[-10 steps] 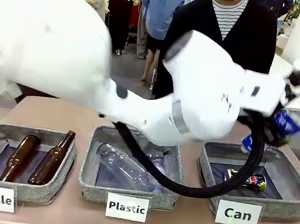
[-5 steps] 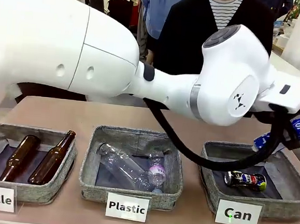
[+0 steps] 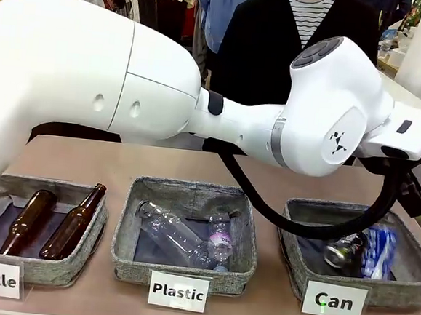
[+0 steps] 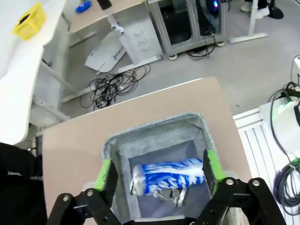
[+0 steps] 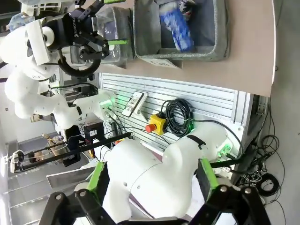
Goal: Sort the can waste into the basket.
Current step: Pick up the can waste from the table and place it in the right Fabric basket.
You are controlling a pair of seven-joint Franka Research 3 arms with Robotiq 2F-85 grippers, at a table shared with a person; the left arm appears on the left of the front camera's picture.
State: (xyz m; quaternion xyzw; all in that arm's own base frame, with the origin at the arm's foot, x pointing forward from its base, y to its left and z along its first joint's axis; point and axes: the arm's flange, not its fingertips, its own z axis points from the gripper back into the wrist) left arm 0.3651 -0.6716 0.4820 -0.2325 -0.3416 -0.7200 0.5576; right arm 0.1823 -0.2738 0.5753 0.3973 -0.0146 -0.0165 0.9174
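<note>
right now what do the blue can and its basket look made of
Blue can: thin metal by the look, glossy printed skin, creased and dented.
Basket: grey woven fabric, matte and coarse, soft rounded rim; dark smooth lining on the floor, material unclear.

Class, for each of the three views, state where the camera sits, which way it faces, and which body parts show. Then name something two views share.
Front: between the arms, facing the person; left arm crosses to the grey woven "Can" basket.
Left wrist: looks down past open left gripper at blue white-printed can.
Right wrist: open right gripper, facing the robot's base.
Shared: that blue can.
</note>
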